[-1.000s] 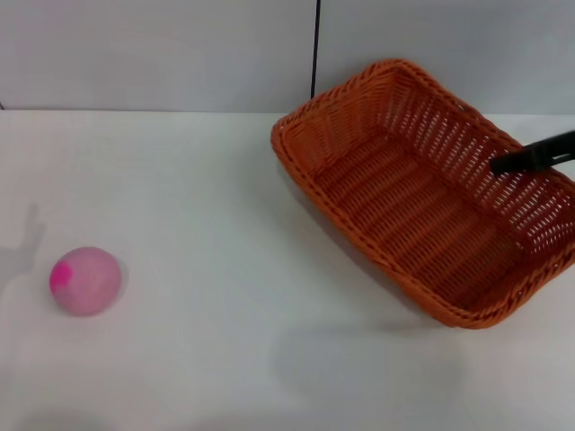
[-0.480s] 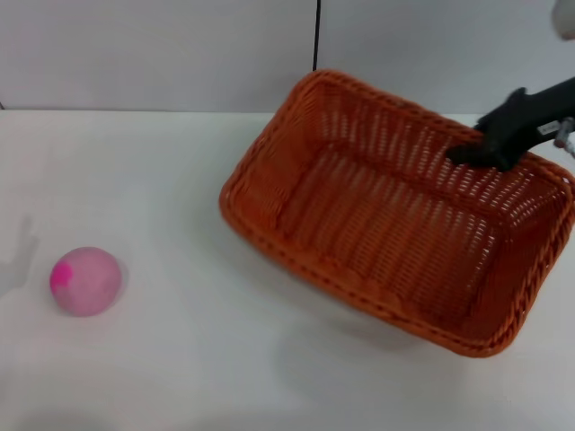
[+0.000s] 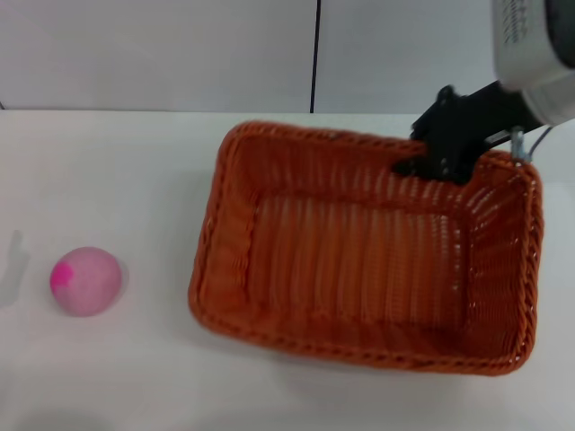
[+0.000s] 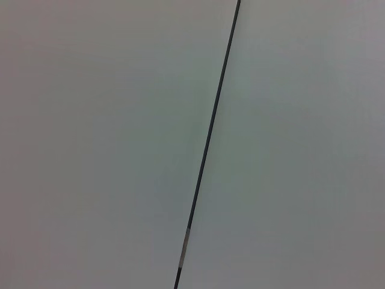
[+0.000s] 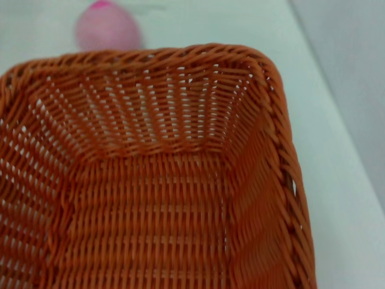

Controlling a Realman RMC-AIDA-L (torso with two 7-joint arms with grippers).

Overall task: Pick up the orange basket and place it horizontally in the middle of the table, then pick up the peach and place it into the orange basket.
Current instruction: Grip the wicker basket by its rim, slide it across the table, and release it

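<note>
The orange basket lies with its long side across the white table, right of centre and empty. My right gripper is shut on the basket's far rim near its right corner. The right wrist view looks down into the basket, with the peach showing past its rim. The peach, pale pink with a magenta blotch, rests on the table at the left, well apart from the basket. My left gripper is out of view.
A grey wall with a thin black vertical seam rises behind the table. The left wrist view shows only that wall and the seam.
The right gripper has swung the basket from a diagonal lie at the right toward the centre, turning it until its long side runs across the table. The peach has not moved.
</note>
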